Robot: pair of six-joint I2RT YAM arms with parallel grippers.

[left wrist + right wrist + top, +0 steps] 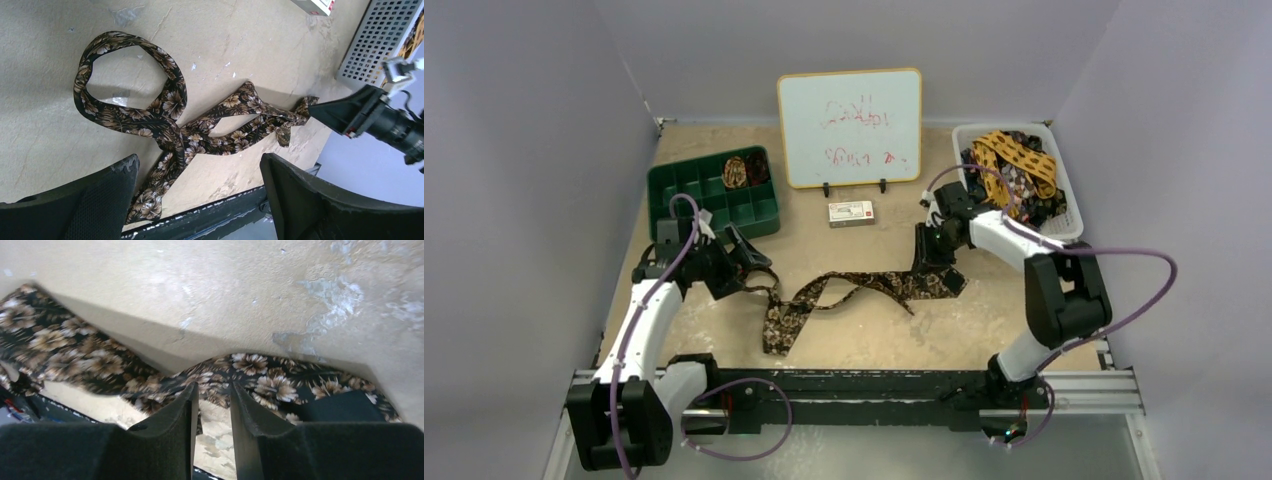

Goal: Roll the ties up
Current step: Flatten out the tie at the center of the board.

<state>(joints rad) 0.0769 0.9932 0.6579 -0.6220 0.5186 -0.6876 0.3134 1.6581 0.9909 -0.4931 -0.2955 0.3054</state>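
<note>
One of the ties (pixel 864 290), dark brown with a tan flower print, lies unrolled and twisted across the middle of the table; the same tie (pixel 170 125) forms a loop on its left side. My right gripper (pixel 932 268) is at its wide right end, and its narrow-set fingertips (pixel 192 390) are opening over the fabric (pixel 270 385), which is raised a little and casts a shadow. My left gripper (pixel 200 160) hovers wide open over the tie's left part with nothing between its fingers. Seen from above, that left gripper (pixel 749 262) sits just beside the loop.
A green compartment tray (pixel 674 185) at the back left holds a coiled tie (pixel 746 170). A white basket (pixel 1069 215) at the back right holds more ties (pixel 1014 160). A whiteboard (pixel 849 125) and a small box (pixel 851 212) stand at the back centre.
</note>
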